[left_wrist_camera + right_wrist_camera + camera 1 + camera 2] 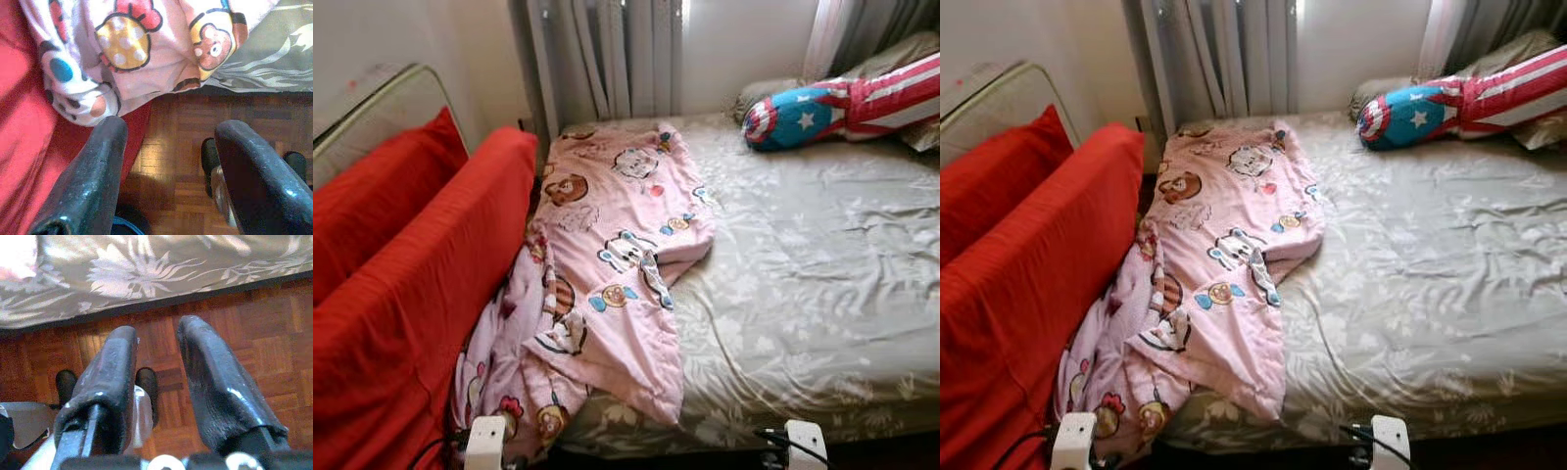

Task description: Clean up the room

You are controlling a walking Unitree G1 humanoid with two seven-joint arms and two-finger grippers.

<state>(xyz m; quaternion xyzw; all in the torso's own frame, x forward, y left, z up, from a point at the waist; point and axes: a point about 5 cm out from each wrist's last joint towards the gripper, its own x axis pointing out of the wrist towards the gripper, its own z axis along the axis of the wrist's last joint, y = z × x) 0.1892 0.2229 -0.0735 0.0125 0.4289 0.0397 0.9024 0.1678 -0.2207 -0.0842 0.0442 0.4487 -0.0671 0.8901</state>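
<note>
Bed (822, 294) with grey-green floral sheet, seen from the foot end. Pink cartoon-print blanket (612, 255) lies crumpled along the bed's left side, running from near the curtain (602, 59) down to the foot, its lower corner hanging off the edge toward the floor. Red cushions (421, 274) stand just beside the blanket on the left, touching it. Long star-and-stripe pillow (842, 108) lies at the head end on the right, well apart from the blanket.

Left gripper (166, 147) hangs low at the foot of the bed, fingers spread wide, nothing between them; the blanket's hanging corner and red fabric sit just beyond the fingertips, above wood parquet floor (186, 142).

Right gripper (156, 347) also hangs low over the parquet beside the sheet's edge, fingers parted with a narrow gap, empty.
</note>
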